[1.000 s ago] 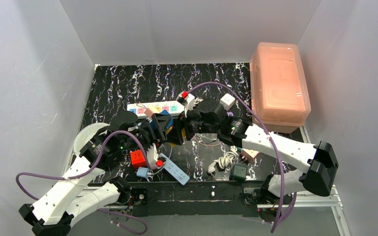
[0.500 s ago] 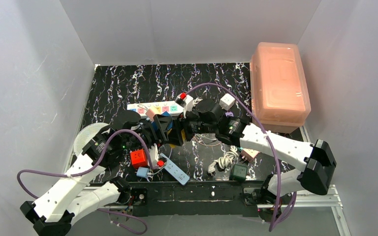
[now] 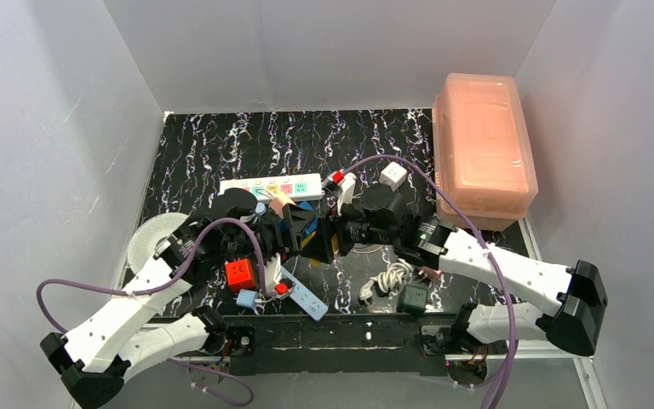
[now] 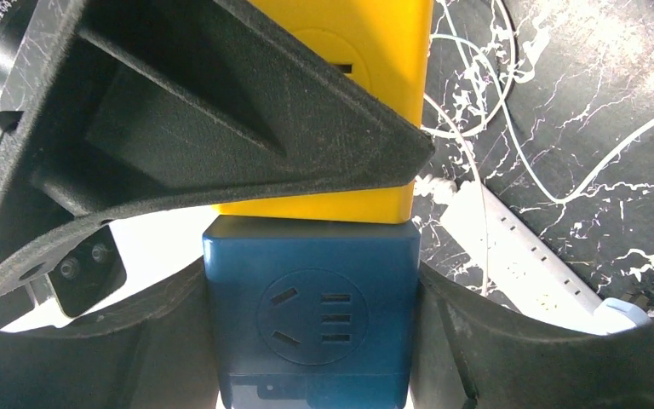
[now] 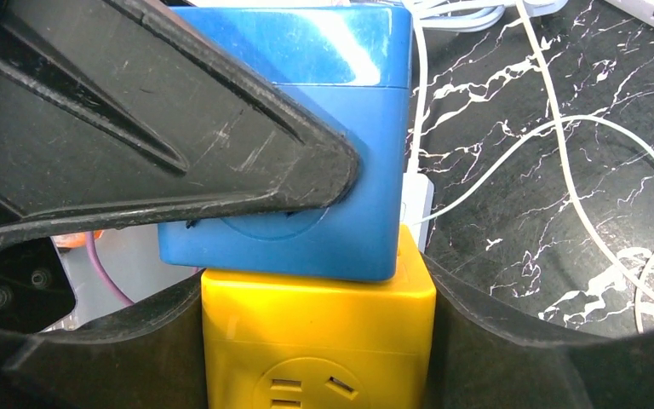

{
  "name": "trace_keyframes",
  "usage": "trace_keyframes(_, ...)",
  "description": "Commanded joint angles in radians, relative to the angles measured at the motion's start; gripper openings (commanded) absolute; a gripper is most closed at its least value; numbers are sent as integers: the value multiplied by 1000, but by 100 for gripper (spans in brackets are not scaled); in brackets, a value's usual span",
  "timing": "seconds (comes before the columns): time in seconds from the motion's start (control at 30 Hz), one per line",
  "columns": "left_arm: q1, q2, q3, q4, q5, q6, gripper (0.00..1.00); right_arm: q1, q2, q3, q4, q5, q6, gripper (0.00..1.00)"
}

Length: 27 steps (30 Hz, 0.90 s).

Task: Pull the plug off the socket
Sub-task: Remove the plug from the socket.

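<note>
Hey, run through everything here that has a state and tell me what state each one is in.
left fingers: shut on blue cube
right fingers: shut on yellow cube
blue cube: pressed against yellow cube, no gap showing
white power strip: lying flat, ungripped
pink bin: lid on

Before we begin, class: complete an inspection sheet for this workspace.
Surface: black white-veined table top, crowded near the arms.
Job's things: long white power strip with pastel outlets lies flat beyond both hands, not held.
Clutter: red cube socket, slim light-blue strip, dark green cube, white cube.
Hands: left hand shut on blue cube socket; right hand shut on yellow cube socket; the cubes touch.
Cables: purple cable loops over each arm; coiled white cord; thin white wire.
Surroundings: translucent pink lidded box at right; white walls.
</note>
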Motion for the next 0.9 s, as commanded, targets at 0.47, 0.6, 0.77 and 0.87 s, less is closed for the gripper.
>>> trace_keyframes(0.47, 42, 17, 83, -58, -286, 149, 0, 111, -103, 9, -248, -32, 49, 1)
trace_keyframes(0.6, 46, 31, 100, -55, -317, 128, 0, 131, -158, -29, -228, -10, 71, 1)
trace_keyframes(0.77, 66, 33, 101, -58, -311, 119, 0, 150, -221, -85, -200, -13, 84, 1)
trace_keyframes(0.87, 78, 30, 96, -53, -300, 115, 0, 159, -253, -111, -213, -29, 78, 1)
